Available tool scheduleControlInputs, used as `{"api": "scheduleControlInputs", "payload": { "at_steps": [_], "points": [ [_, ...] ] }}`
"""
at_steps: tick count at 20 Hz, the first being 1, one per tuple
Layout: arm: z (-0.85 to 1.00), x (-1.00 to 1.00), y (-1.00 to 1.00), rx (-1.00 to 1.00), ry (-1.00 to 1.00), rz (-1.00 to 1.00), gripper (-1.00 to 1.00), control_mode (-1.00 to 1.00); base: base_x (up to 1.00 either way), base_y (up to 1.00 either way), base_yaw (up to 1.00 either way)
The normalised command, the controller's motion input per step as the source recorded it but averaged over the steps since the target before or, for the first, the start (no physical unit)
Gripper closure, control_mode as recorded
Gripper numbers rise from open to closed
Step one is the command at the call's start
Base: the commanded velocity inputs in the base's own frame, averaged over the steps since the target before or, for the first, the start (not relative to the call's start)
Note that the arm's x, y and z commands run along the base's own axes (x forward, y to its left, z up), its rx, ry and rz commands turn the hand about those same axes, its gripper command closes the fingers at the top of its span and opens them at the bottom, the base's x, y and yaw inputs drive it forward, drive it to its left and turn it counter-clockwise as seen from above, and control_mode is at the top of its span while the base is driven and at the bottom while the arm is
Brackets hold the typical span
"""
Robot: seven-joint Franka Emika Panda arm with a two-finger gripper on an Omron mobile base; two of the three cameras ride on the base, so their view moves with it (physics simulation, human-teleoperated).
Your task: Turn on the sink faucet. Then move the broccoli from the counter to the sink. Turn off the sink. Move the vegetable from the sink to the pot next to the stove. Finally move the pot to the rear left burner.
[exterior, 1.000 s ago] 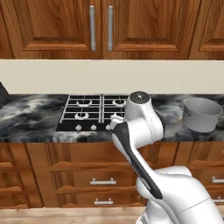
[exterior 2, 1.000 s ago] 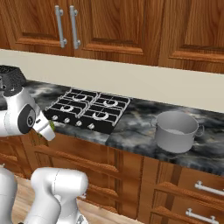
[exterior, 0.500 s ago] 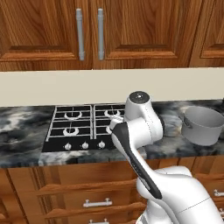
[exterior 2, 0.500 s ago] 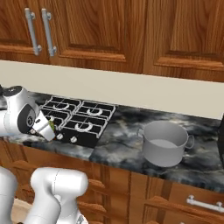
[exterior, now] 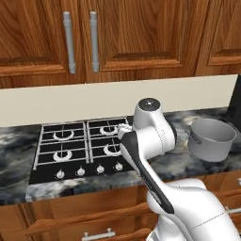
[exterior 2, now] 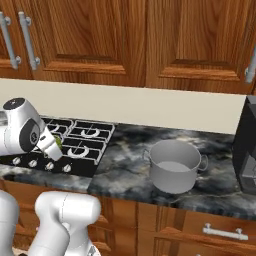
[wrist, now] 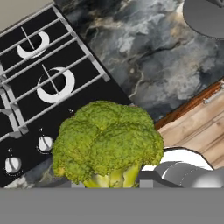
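Stretching across the scene from left to right, the marbled counter (exterior 2: 125, 170) sits below brown wall cabinets (exterior: 141, 37), with the black stove (exterior: 80, 150) set into it on the left and the grey pot (exterior 2: 172, 172) standing on bare stone well to the stove's right. A dark appliance (exterior 2: 245, 145) stands at the far right edge, just beyond the pot. The white arm (exterior: 150, 136) rises in front of the stove's right side. Its gripper (exterior 2: 54, 145) hangs over the near right part of the stove, above the knobs, with the jaws drawn together on the broccoli (wrist: 107, 144). In the hand view the green floret head fills the lower middle, its pale stalk pointing down between the fingers, the stove's burners to the left and the pot's rim at the top right corner. The broccoli looks light and fairly stiff, though the crown is crumbly and would likely crush or shed under a hard squeeze. The firm stalk seems the safest place to hold it, and that appears to be where it is pinched. Judging by this, the carry toward the pot is under way, and the pot looks empty.
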Motion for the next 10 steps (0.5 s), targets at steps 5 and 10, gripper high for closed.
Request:
{"api": "scheduleControlInputs", "payload": {
  "at_steps": [5, 10],
  "points": [
    [0.0, 0.0, 0.0, 0.0, 0.0, 0.0, 1.0, 1.0, 0.17, -0.01, -0.27],
    [0.0, 0.0, 0.0, 0.0, 0.0, 0.0, 1.0, 1.0, 0.37, 0.02, -0.1]
  ]
}}
